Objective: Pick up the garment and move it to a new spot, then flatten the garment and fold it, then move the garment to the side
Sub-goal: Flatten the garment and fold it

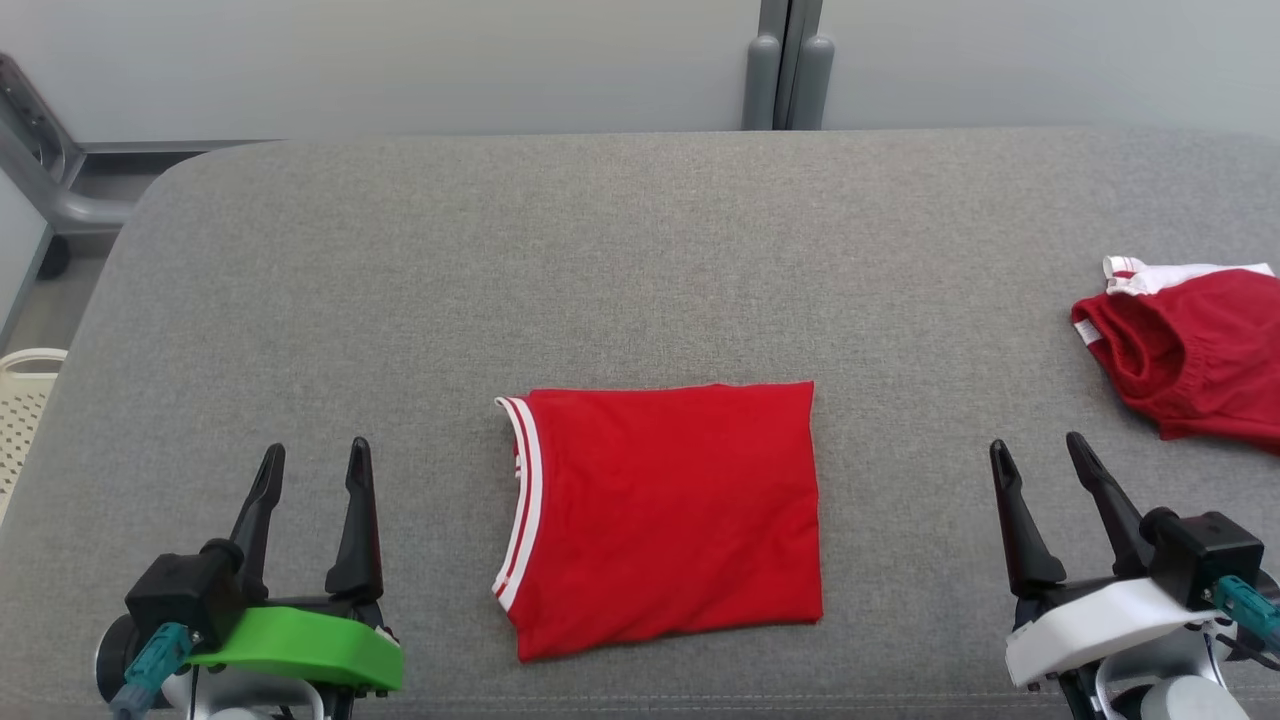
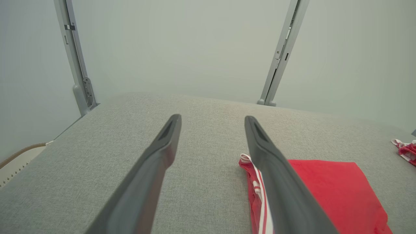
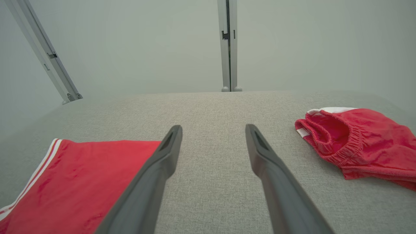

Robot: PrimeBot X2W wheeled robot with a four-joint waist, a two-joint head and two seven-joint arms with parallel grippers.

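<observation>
Left end effector [image 1: 315,447] and right end effector [image 1: 1036,441] sit nearest, fingers spread wide, both empty. Folded red garment [image 1: 665,520] lies flat between them, mid-desk [image 1: 600,260], and looks ready for the move aside. Pinch through all layers at both near corners, slide low, stop short of the red shorts [image 1: 1190,350] at far right.

The garment [image 1: 665,520] lies lower centre on the bench [image 1: 640,250]; the shorts [image 1: 1190,350] lie at the frame's right edge, well apart.
</observation>
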